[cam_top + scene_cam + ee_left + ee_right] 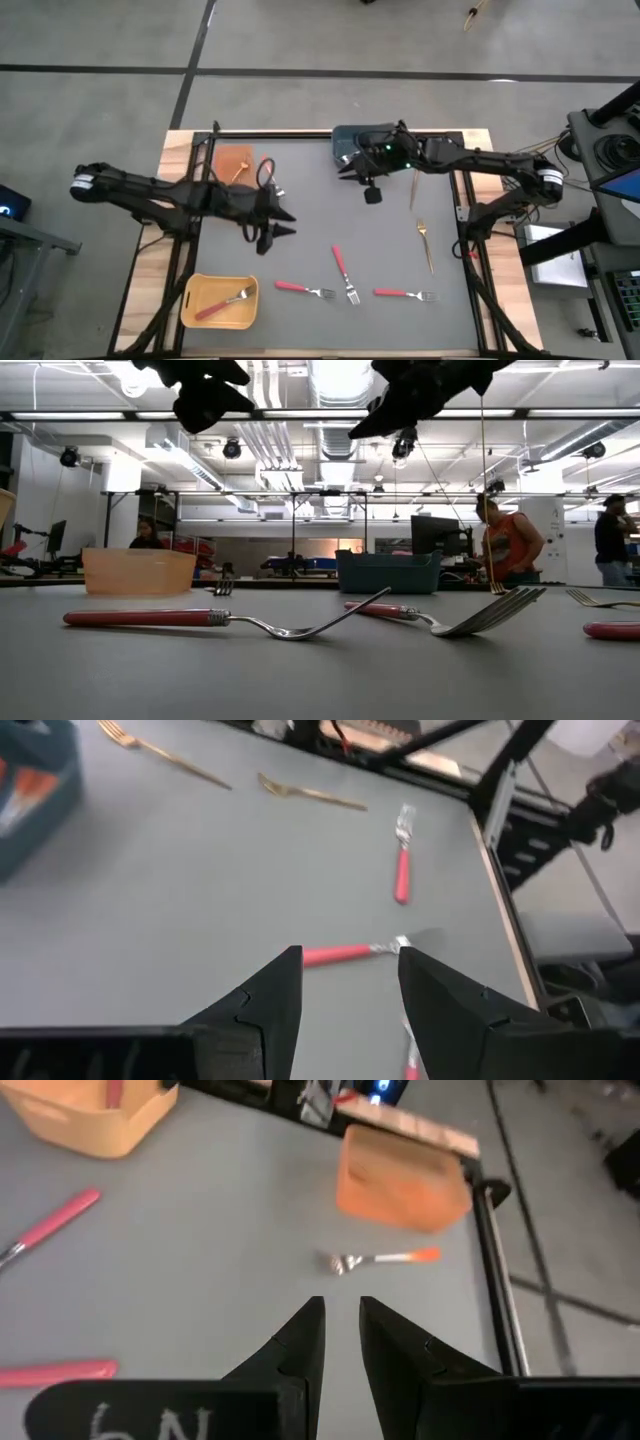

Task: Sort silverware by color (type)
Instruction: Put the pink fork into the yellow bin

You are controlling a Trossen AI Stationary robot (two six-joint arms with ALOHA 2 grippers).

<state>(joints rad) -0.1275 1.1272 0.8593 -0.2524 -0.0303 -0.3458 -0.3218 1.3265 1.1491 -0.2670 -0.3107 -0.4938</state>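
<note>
Pink forks: three lie loose along the lower middle of the high view: one [304, 289] lying flat left of centre, one [343, 271] angled head-down beside it, one [404, 294] to the right. A fourth [224, 303] already rests in the yellow bin [192, 311] at lower left.
Gold forks: one [426, 243] at right of centre, a second [414, 188] above it near the right arm. Both loose on the mat.
Left gripper [283, 222]: left of centre in the high view, above the pink row, fingers apart, nothing between them. Its wrist view shows a pink handle [338, 955] just past the fingertips.
Right gripper [347, 166]: upper middle, beside the blue-grey bin [350, 135], fingers nearly together, empty. It seems to be waiting.
Orange fork [385, 1259]: on the mat just to the right of the orange bin [233, 158] at upper left; not yet inside.
Step in hand (judgement): left arm lines up on the nearest pink fork.
How to do it well: turn the wrist so the fingers straddle the handle crosswise, not along it. Grip mid-handle, away from the tines. Come straight down; the fork lies flat and may skid if nudged sideways. Lift clear of the neighbouring fork before swinging to the yellow bin.
Risk: thin handle slipping out of a shallow pinch.
</note>
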